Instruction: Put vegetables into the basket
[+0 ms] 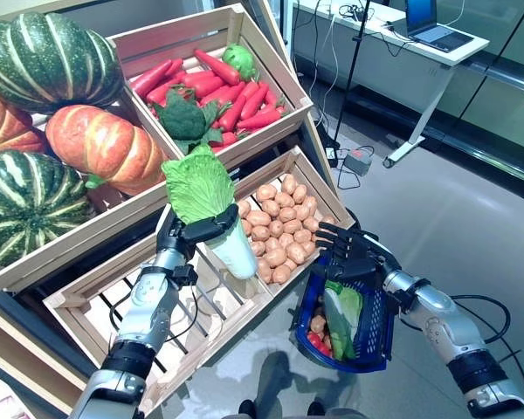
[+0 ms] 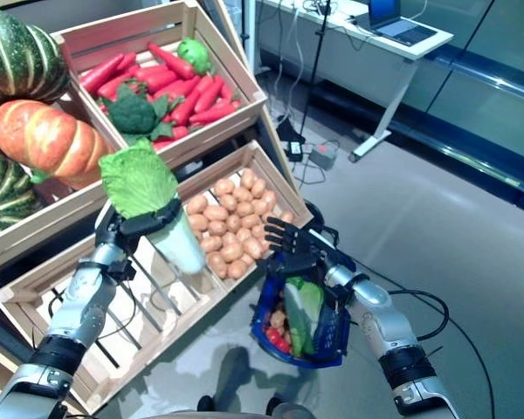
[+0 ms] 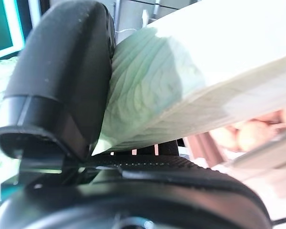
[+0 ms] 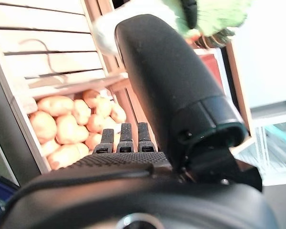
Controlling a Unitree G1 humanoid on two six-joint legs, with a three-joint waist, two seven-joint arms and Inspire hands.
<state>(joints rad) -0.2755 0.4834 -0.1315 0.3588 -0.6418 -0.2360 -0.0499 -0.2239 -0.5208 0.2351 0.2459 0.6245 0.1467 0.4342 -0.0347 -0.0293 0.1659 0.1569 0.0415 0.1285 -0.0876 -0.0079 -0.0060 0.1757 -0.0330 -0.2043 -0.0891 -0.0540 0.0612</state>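
My left hand (image 1: pixel 178 237) is shut on a napa cabbage (image 1: pixel 201 185), green leaf up and white stalk (image 1: pixel 236 253) down, held above the lower wooden crate (image 1: pixel 87 301). In the left wrist view the thumb (image 3: pixel 62 81) presses against the cabbage (image 3: pixel 181 71). The blue basket (image 1: pixel 380 325) hangs under my right hand (image 1: pixel 349 253), to the right of the cabbage, and its fingers (image 4: pixel 124 138) stretch out straight. A green leafy vegetable (image 1: pixel 341 316), a potato and red pieces (image 1: pixel 317 343) lie in the basket.
Potatoes (image 1: pixel 278 229) fill the crate's right compartment, just left of the basket. An upper crate (image 1: pixel 271 122) holds red vegetables (image 1: pixel 236 92) and broccoli (image 1: pixel 183 118). Pumpkins (image 1: pixel 105 144) are stacked at the left. A desk (image 1: pixel 428 44) with a laptop stands behind.
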